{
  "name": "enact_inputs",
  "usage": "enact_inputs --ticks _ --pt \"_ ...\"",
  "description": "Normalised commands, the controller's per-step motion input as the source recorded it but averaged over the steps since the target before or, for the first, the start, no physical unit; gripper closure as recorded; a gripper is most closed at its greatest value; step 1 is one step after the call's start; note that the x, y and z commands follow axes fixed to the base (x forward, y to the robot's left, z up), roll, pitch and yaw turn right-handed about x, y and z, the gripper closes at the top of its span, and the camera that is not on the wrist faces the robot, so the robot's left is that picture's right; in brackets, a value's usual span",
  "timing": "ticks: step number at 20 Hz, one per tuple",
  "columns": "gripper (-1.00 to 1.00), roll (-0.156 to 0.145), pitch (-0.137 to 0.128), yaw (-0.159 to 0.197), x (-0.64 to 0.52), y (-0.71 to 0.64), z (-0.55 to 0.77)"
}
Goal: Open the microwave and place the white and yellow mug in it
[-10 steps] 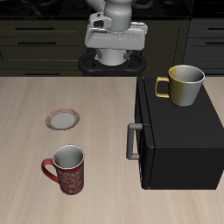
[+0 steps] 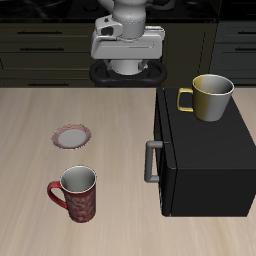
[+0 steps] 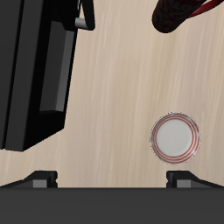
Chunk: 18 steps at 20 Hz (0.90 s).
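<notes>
The gripper (image 2: 128,52) has shifted slightly toward the lower left of the exterior frame since half a second ago, jaws wide and holding nothing. The microwave (image 2: 205,155) remains shut, its handle (image 2: 151,162) untouched, with the mug (image 2: 210,96) standing on top at upper right. The door-opening step appears not yet started.

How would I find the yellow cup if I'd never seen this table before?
Look for the microwave, the big black box with a grey bar handle. The white and yellow mug stands on top of it, near its back. The red mug is patterned and sits down on the table instead.
</notes>
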Motion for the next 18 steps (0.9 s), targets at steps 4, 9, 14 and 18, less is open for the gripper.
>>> enact_inputs --ticks 4,9,14,18 --pt "-1.0 -0.002 0.019 0.055 0.36 -0.11 0.08" --pt "-1.0 -0.029 -0.002 0.041 0.31 -0.11 0.07" --pt "-1.0 0.004 0.039 0.04 0.25 0.02 -0.02" --pt "-1.0 -0.006 -0.003 0.079 0.29 0.03 0.01"
